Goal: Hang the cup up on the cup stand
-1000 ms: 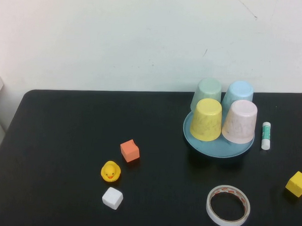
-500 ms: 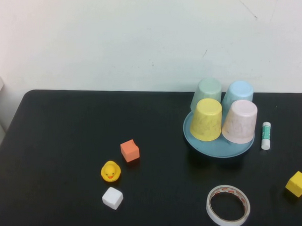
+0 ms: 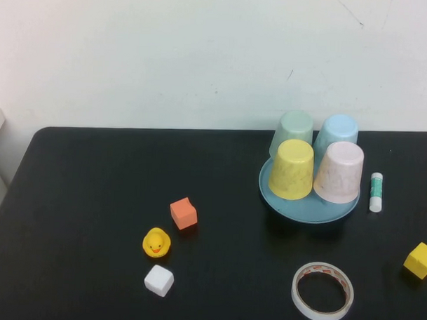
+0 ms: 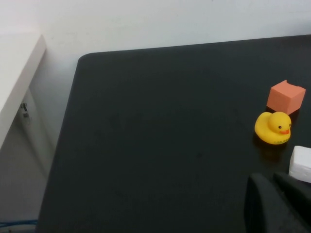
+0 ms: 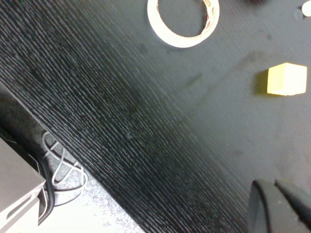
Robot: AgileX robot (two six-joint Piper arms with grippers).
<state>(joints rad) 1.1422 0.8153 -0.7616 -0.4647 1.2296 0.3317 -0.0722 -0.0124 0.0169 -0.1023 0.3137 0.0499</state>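
Observation:
The pale pink cup (image 3: 339, 171) sits upside down at the front right of the teal cup stand (image 3: 306, 212), whose pegs are hidden under the cups. Neither arm shows in the high view. My left gripper (image 4: 271, 178) hangs shut and empty over the table's left side, close to a white cube (image 4: 301, 162) and a rubber duck (image 4: 273, 128). Over the table's front right part, my right gripper (image 5: 272, 184) is shut and empty, with a tape roll (image 5: 183, 22) and a yellow cube (image 5: 287, 79) ahead of it.
A yellow cup (image 3: 292, 168), a green cup (image 3: 294, 129) and a light blue cup (image 3: 337, 131) also sit upside down on the stand. A glue stick (image 3: 376, 192) lies right of it. An orange cube (image 3: 183, 213), duck (image 3: 156, 242), white cube (image 3: 159, 279), tape roll (image 3: 322, 291) and yellow cube (image 3: 420, 260) lie in front.

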